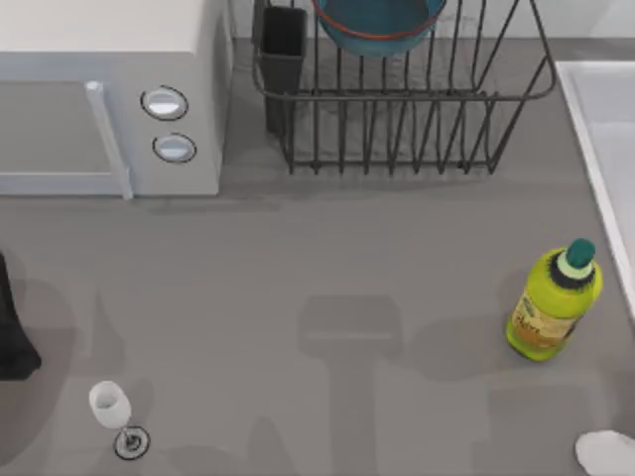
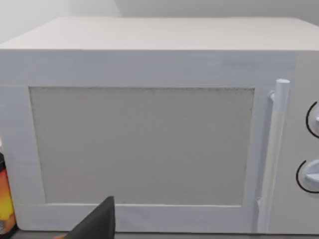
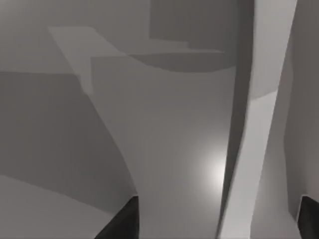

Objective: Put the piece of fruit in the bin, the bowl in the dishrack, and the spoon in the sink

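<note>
The bowl (image 1: 380, 22) sits in the dishrack (image 1: 407, 109) at the worktop's (image 1: 327, 268) back edge, its open side facing up. The sink (image 1: 605, 149) runs along the right edge. The left arm (image 1: 15, 327) is at the left edge, facing the microwave (image 2: 149, 129). Whether either gripper is released or clenched cannot be told. A green bottle (image 1: 554, 302) stands near the sink; a wine glass (image 1: 112, 412) stands near the front left corner.

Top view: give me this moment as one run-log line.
dark blue bowl with reddish-brown rim: in black wire dishrack | pale rectangular sink: table's right edge | green bottle: upright beside sink | left arm: left edge
</note>
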